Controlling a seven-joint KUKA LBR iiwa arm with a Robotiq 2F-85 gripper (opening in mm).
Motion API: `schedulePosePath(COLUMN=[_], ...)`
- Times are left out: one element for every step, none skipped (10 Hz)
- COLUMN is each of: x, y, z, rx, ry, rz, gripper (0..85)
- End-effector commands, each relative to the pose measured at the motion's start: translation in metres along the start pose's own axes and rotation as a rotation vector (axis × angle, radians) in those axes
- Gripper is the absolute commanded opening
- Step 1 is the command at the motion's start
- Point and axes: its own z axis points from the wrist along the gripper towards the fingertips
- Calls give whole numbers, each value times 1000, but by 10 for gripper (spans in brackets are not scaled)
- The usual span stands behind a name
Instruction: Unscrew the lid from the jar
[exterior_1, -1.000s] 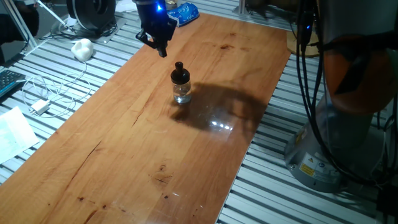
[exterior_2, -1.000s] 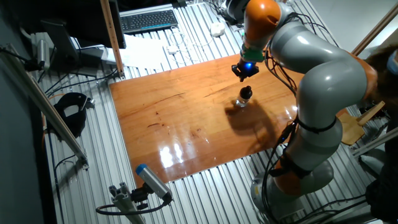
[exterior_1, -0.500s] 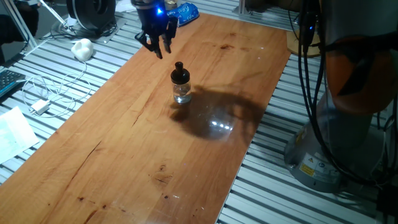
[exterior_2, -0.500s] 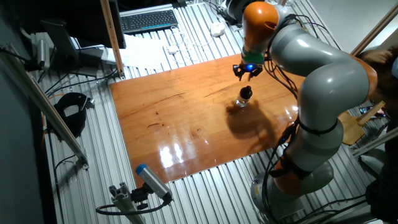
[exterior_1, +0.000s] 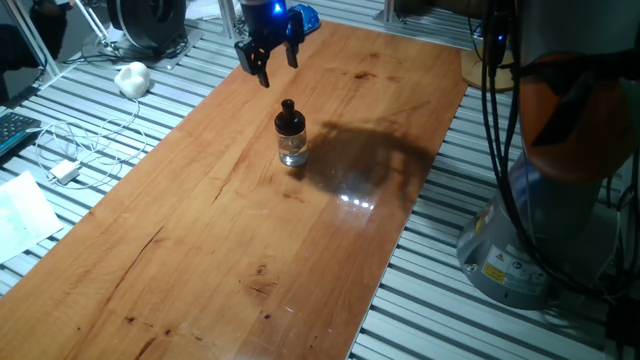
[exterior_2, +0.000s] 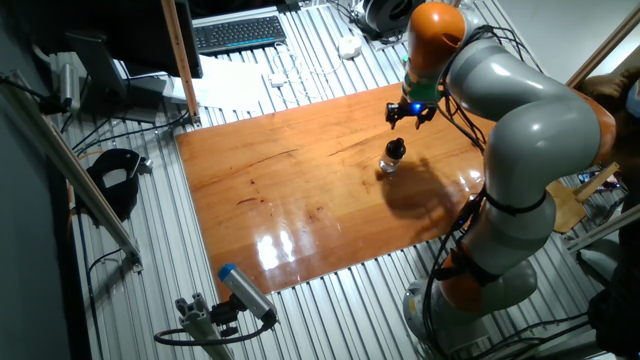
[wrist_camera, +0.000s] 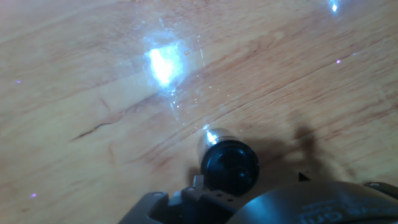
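The jar (exterior_1: 292, 150) is standing upright near the middle of the wooden table (exterior_1: 200, 240), wearing its black lid (exterior_1: 289, 118). The gripper (exterior_1: 272, 62) is hanging in the air above and beyond it, touching nothing, its fingers (exterior_1: 262, 70) spread apart around empty space.

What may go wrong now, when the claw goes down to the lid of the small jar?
The open claw hangs above and off to one side of the lid, so it might come down off-centre and tip the jar. Nothing holds the jar on the smooth table, so it may simply turn with the lid.
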Motion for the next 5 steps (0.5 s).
schedulePosePath(x=[2,4,6,6,6], y=[-1,0,2,2,2], z=[-1,1,2,2,2], rx=[1,0,-1,-5,-5], ry=[1,0,-3,-2,0], rz=[-3,-4,-4,-5,-5], gripper=[680,680,680,680,680])
